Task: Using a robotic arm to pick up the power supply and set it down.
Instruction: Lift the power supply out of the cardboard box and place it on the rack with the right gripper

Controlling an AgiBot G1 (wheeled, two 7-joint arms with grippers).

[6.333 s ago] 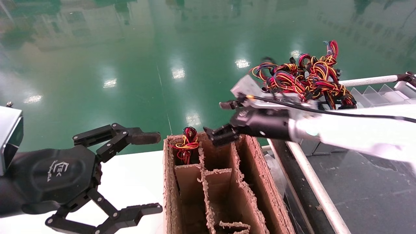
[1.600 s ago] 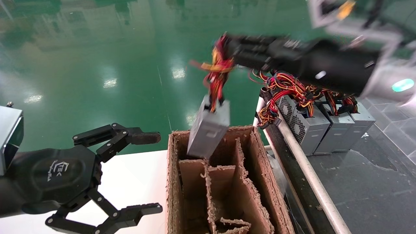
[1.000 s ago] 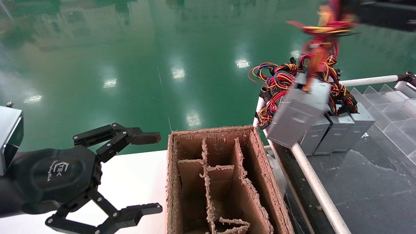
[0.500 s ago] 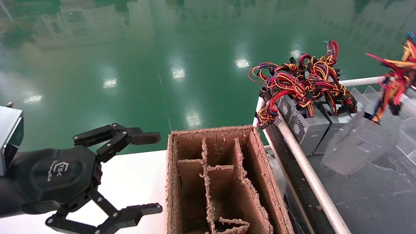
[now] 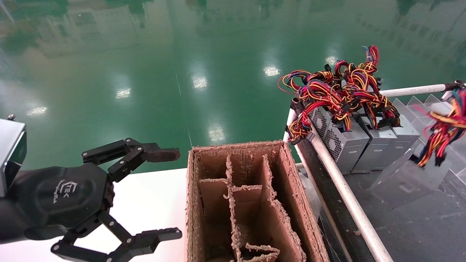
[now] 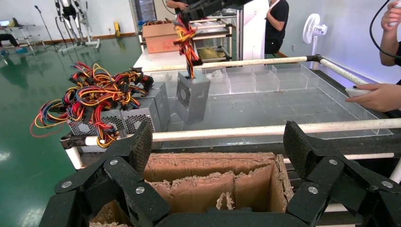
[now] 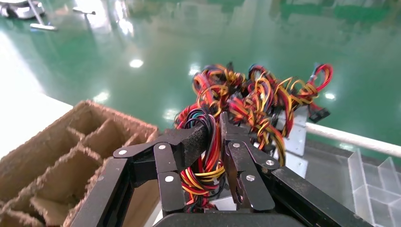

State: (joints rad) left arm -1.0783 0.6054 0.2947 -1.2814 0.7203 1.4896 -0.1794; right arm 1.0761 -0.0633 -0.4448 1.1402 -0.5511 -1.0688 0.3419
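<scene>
The power supply (image 5: 407, 179), a grey metal box, hangs tilted above the dark table at the far right. It dangles by its red, yellow and black wire bundle (image 5: 445, 130). My right gripper (image 7: 216, 128) is shut on that bundle; in the head view it is past the right edge. The left wrist view shows the same power supply (image 6: 193, 94) hanging just beside the row of like units. My left gripper (image 5: 171, 194) is parked at the lower left over the white table, open and empty.
A brown cardboard box (image 5: 291, 203) with dividers stands in the middle. A white rail (image 5: 342, 196) edges the dark table. Several grey units (image 5: 364, 143) with tangled wires line its far end. Clear plastic dividers (image 5: 418, 103) lie behind. A person's hand (image 6: 373, 97) rests at the table's side.
The right gripper lifted the power supply by its wires out of the cardboard box, swung it right over the rail, and it now hangs beside the row. The left arm has not moved.
</scene>
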